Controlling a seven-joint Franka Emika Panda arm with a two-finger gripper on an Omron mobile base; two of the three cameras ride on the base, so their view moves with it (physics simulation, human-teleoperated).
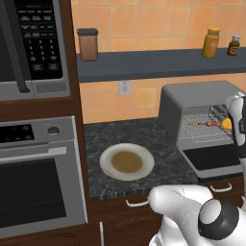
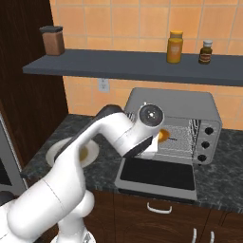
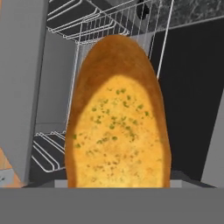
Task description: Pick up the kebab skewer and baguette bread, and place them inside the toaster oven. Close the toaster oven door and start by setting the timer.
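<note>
The toaster oven (image 1: pixel 192 98) (image 2: pixel 176 102) stands on the counter with its door (image 1: pixel 212 158) (image 2: pixel 156 174) folded down flat. The kebab skewer (image 1: pixel 205 124) lies on the wire rack inside. My gripper (image 2: pixel 157 139) reaches into the oven mouth and is shut on the baguette bread (image 3: pixel 117 127) (image 2: pixel 163 135) (image 1: pixel 227 124). The golden loaf juts past the hand over the rack, to the right of the skewer in the left base view. In the hand view the loaf is between my fingertips, with the wire rack (image 3: pixel 103 22) beyond it.
A white plate (image 1: pixel 108 172) (image 2: pixel 55 148) sits on the dark counter left of the toaster oven. A microwave (image 1: pixel 33 43) and built-in oven (image 1: pixel 38 187) fill the left. A shelf (image 2: pixel 142 66) above carries jars. Knobs (image 2: pixel 207 144) line the toaster's right side.
</note>
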